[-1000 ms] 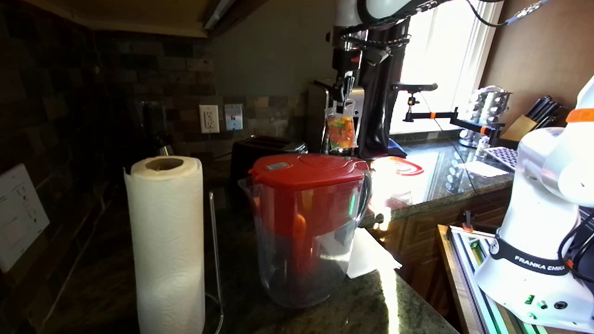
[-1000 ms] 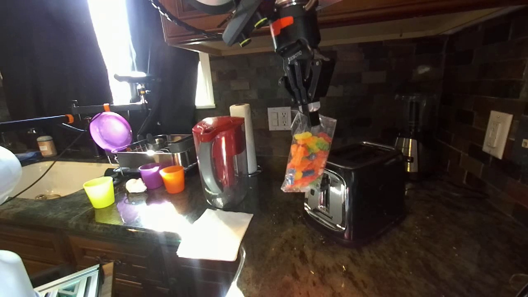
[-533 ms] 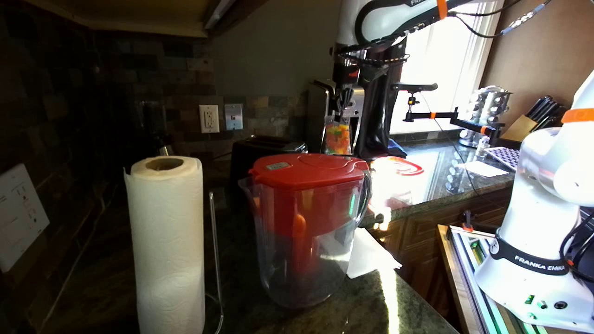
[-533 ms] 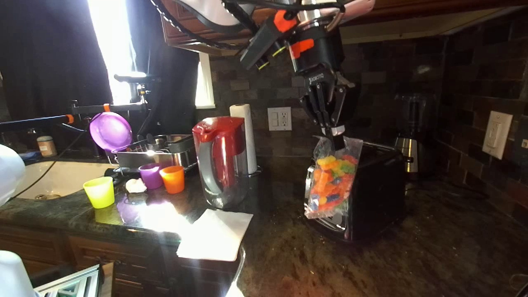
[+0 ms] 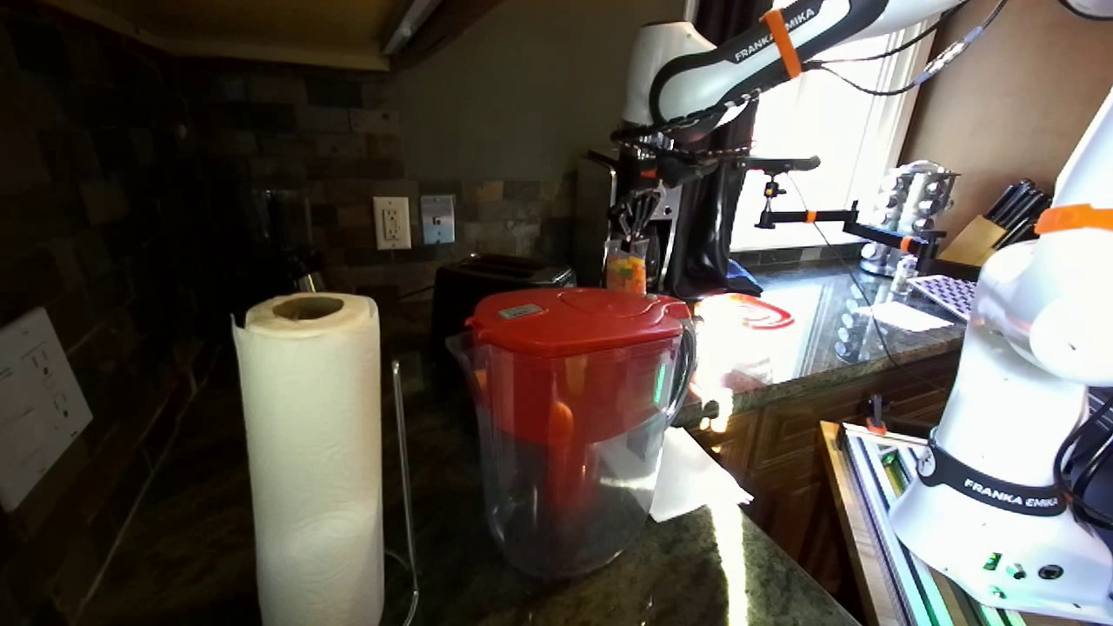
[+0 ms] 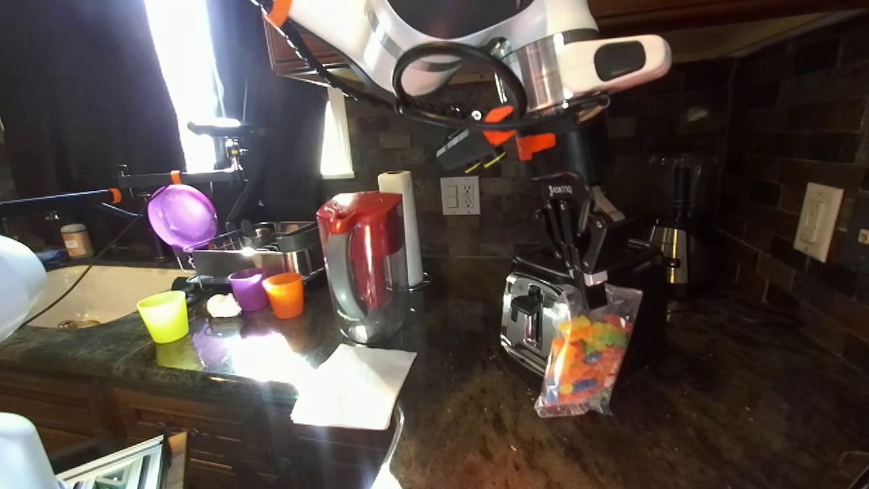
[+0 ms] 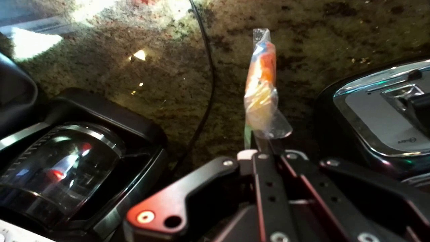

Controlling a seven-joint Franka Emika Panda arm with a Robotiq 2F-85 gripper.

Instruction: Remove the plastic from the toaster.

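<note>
My black jointed hand has come down over the last half second, carrying a clear plastic bag of orange, yellow, green and blue pieces with it; in an exterior view both have also shifted right, so more of the chrome front of the black toaster shows. My fingertips are pinched together on the bag's upper end, and the rest hangs below them, slightly tilted. I cannot tell whether its lower end touches the dark mottled counter.

In the wrist view the bag is apart from the toaster, with counter showing between them. A thin dark cord runs along the bag's other side, and beyond it stands a black appliance with a clear rounded front.

In an exterior view the bag's lower end goes out of sight behind the red-lidded clear plastic pitcher. The pitcher and the upright white paper-towel roll are where they were. A white sheet lies near the pitcher, and a yellow-green cup, a purple cup and an orange cup stand well apart from my hand.
</note>
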